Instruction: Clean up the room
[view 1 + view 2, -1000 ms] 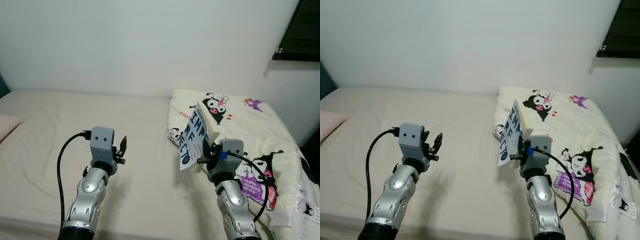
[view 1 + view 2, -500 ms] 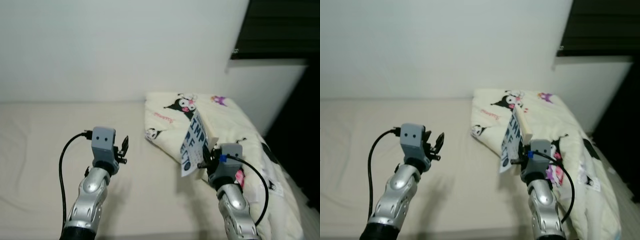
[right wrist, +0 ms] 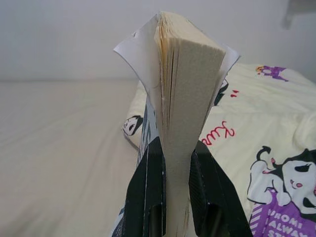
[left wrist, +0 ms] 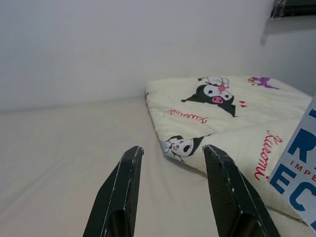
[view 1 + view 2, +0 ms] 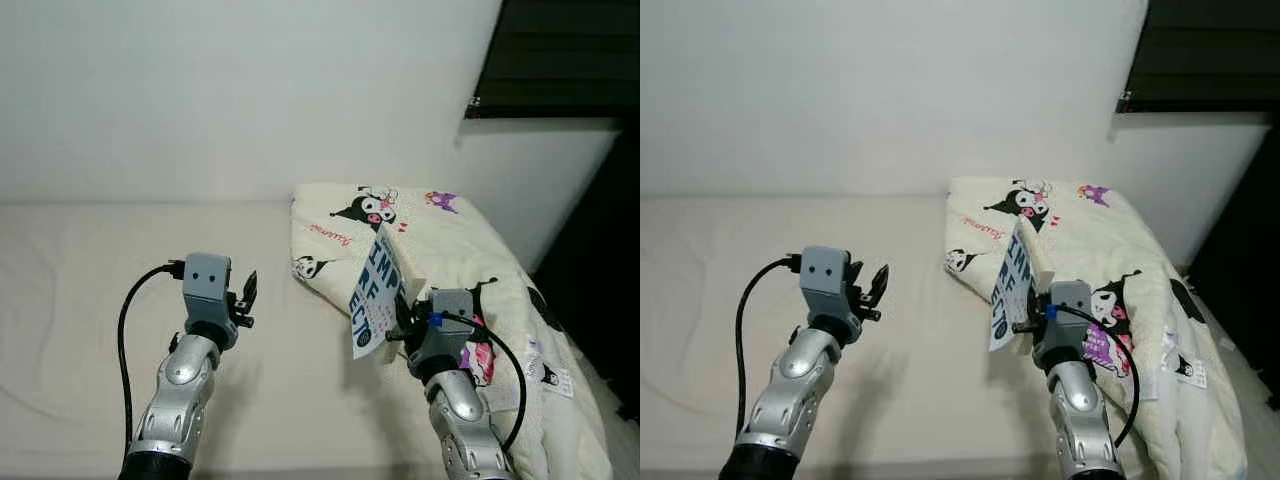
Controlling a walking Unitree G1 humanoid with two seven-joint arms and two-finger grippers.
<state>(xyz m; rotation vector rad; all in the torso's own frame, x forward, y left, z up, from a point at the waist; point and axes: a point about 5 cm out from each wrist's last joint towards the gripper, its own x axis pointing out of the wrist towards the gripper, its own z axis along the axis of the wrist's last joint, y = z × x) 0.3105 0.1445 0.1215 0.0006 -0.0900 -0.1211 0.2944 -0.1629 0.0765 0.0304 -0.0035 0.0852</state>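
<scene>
The right pincer is clamped on a book, held upright with its long axis pointing up, above the bed's right side by the folded quilt. The left pincer hangs apart and empty over the middle of the bed, so the right arm does the placing.

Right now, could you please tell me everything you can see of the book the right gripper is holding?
The book is a thick paperback with yellowed pages and a white cover printed in large blue letters. The right gripper is shut on its lower edge, holding it upright and tilted above the bed, beside the cartoon-print quilt. Its cover curls away from the page block at the top. Nothing else touches it.
</scene>
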